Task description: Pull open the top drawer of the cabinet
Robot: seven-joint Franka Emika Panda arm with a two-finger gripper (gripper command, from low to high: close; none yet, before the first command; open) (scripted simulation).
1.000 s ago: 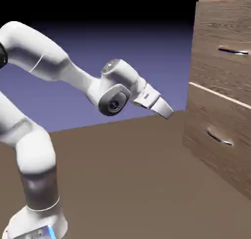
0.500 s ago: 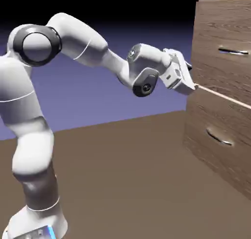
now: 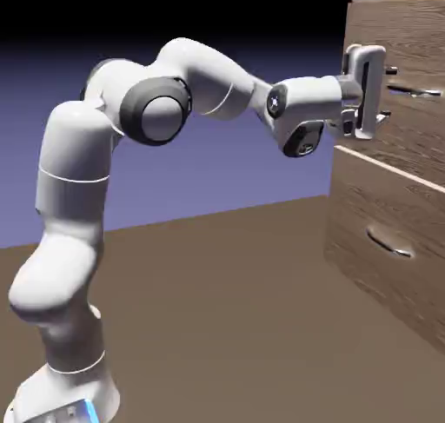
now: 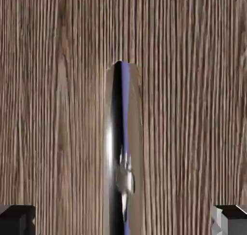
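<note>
Brown flat ground [image 3: 217, 326] across the foreground, plain and matt, under the white base [image 3: 65, 395] and bent arm [image 3: 209, 74]. Out at the arm's end, the gripper [image 3: 388, 93], open wide and empty, turned with one finger above the other, just in front of the cabinet [image 3: 382, 17]. Beyond the fingers, the slim silver handle [image 3: 417, 91] on the top drawer [image 3: 408, 39], at the exterior view's right, drawer apparently shut. In the hand view, handle lined up about midway between the fingertips, both apart from it; depth around the bar impossible to tell. Likely next: a little further in, then closing. Could pinch only the bar's front edge and slip off on the pull, if closed too soon. Could jam fingertips against the wood, if pushed too deep. Could scrape or twist on the bar, if pulled off line. Behind everything, a blue-violet backdrop [image 3: 200, 178].
</note>
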